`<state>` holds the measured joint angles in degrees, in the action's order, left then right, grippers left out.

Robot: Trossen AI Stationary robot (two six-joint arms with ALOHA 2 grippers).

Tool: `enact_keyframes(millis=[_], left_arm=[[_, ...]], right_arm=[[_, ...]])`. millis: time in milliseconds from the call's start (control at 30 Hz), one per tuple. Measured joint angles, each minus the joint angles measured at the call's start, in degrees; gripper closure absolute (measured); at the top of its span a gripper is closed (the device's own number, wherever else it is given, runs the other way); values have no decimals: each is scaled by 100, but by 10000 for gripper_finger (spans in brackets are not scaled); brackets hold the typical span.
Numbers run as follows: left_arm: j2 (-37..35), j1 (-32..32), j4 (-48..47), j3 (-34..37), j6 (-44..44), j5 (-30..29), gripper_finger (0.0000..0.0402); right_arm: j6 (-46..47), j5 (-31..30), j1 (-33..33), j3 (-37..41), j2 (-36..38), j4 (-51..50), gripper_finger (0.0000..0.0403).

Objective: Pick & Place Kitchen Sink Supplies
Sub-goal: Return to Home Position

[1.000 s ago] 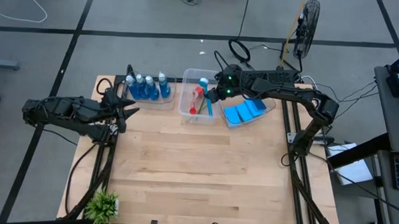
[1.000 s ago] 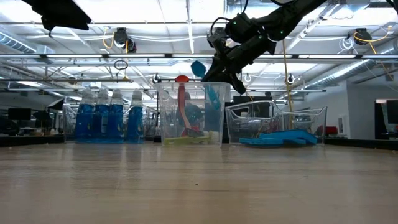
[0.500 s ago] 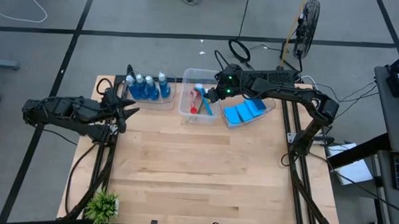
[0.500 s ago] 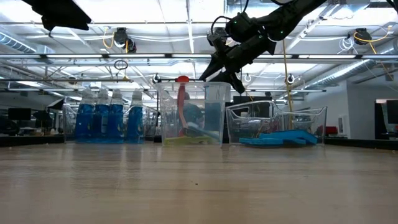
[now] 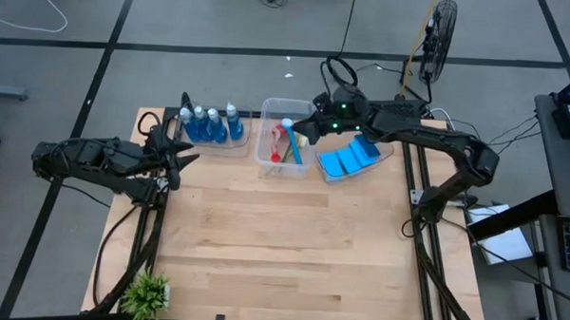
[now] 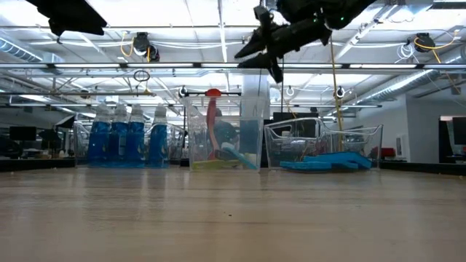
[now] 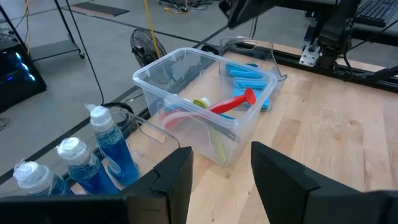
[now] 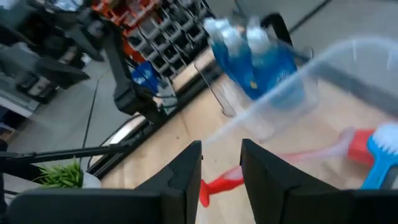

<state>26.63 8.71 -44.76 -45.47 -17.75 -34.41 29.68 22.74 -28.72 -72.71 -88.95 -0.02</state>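
A clear tub [image 5: 264, 131] at the table's far middle holds a red brush [image 6: 212, 120], a blue brush [image 6: 239, 155] and a yellow-green one [image 6: 215, 164]. The red brush stands against the tub's wall and the blue one lies slanted near the bottom. Several bottles of blue liquid [image 5: 210, 124] stand to the tub's left. Blue sponges [image 5: 350, 160] lie in a second clear tub [image 6: 368, 142] on the right. My right gripper [image 6: 255, 54] hangs open above the brush tub, holding nothing. My left gripper [image 5: 185, 157] waits open, raised at the table's left edge.
A small green plant [image 5: 147, 293] sits at the near left corner. The wooden tabletop [image 5: 282, 245] spreads in front of the tubs. A fan [image 5: 441, 37] and cables lie beyond the far edge.
My right gripper has let go of the blue brush that it held above the tub. The brush has dropped in and now lies slanted near the bottom. The gripper has then risen well above the tub's rim and tipped closer to level.
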Motion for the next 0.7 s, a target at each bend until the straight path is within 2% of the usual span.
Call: enact_keyframes(millis=[333, 433, 600, 700], left_arm=[[0, 2, 128, 0, -105, 19, 236], [-2, 0, 161, 0, 69, 277, 236], [-9, 0, 165, 0, 410, 844, 236], [-100, 2, 169, 0, 422, 918, 236]], right_arm=[[-668, 7, 40, 0, 738, -244, 300], [-966, 13, 38, 0, 956, -322, 300], [-1886, 5, 38, 0, 1341, -1124, 300], [-1990, 0, 38, 0, 1569, -1774, 300]])
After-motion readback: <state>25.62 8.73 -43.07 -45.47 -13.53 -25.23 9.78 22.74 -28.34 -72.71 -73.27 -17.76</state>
